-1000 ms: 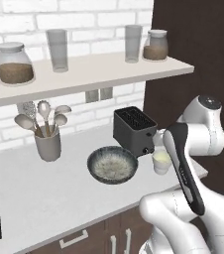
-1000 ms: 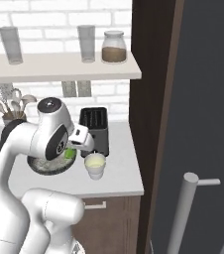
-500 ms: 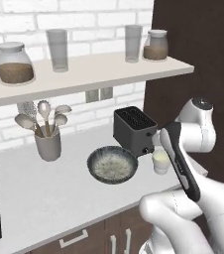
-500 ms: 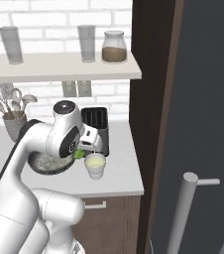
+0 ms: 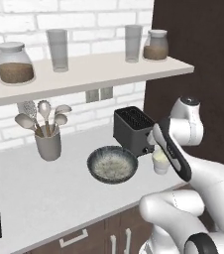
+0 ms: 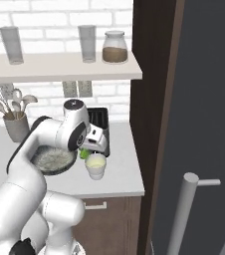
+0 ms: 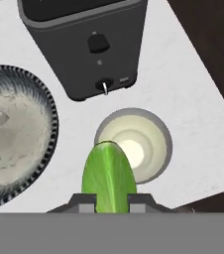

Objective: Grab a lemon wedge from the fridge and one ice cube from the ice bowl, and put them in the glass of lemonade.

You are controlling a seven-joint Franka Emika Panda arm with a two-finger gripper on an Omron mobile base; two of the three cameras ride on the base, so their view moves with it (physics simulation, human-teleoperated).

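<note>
Arm swung closer to glass of lemonade [image 7: 133,144], hand view alone shows jaws clamping lemon wedge [image 7: 108,176]

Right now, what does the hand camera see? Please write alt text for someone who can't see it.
Looking down, the gripper holds a green lemon wedge just above the glass of lemonade on a white counter. A dark toaster stands beyond the glass, and the ice bowl, with ice cubes inside, sits beside it.

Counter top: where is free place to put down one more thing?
Free: the wide counter strip before the utensil holder and left of the ice bowl. Crowded: the right end, where toaster, ice bowl and glass of lemonade stand close.
</note>
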